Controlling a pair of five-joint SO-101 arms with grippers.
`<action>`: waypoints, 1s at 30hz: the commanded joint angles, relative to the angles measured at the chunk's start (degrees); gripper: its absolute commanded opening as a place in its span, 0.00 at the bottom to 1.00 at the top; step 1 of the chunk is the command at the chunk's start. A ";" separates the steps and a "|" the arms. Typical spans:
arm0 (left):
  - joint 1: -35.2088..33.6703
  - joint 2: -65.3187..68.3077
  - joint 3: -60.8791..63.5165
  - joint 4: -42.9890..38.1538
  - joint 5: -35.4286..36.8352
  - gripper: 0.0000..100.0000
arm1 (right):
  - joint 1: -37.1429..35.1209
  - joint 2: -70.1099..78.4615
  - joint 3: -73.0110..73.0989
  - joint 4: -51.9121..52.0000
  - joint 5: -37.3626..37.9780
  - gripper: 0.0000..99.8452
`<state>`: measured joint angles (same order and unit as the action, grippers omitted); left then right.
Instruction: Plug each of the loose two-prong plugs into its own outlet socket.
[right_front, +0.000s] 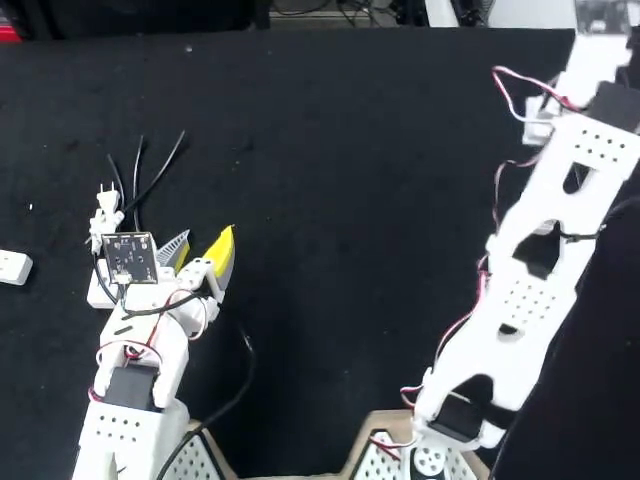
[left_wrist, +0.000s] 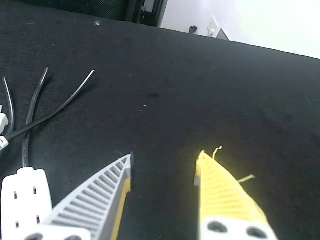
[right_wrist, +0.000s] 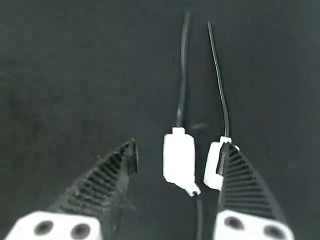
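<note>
Currently your right gripper (right_wrist: 179, 146) hangs partly open over the black desk (right_front: 350, 150) and holds nothing. A white outlet strip with a plug (right_wrist: 178, 161) in it lies flat between its two dark fingers, nearer the middle than either tip. A second strip (right_wrist: 214, 167) lies just beside that one, partly hidden by one fingertip. Both cords (right_wrist: 183, 70) run straight ahead, away from the gripper.

Your left gripper (left_wrist: 165, 162) is partly open and empty, with bare desk between the grey and yellow fingers. Another outlet strip (left_wrist: 22, 200) lies just outside the grey finger, close to its base, sockets facing up. In the high view, a prong-up plug (right_front: 105, 203) sits a little ahead of that gripper, beyond the strip.

Risks, as judged from here:
- Closing the right gripper now would likely catch only air. Cause: the fingers are still well above the desk.
- The strip looks loose on the desk. Pushing a plug in could slide it unless the left gripper braces it.
- Trailing cords could drag on the neighbouring strip during the lift.
</note>
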<state>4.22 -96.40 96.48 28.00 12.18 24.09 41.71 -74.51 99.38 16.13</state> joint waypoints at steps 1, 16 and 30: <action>-0.66 -0.09 1.10 -1.41 0.26 0.21 | -7.21 -17.71 14.20 1.85 -4.04 0.24; -0.66 -0.09 1.19 -1.41 0.26 0.22 | -37.45 -48.84 64.40 -7.91 -12.13 0.24; -0.22 -0.09 -0.13 0.97 -10.29 0.22 | -44.48 -67.12 118.64 -53.89 -9.41 0.24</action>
<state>4.22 -96.40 96.48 28.00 8.92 -17.49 -19.82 33.54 58.07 5.93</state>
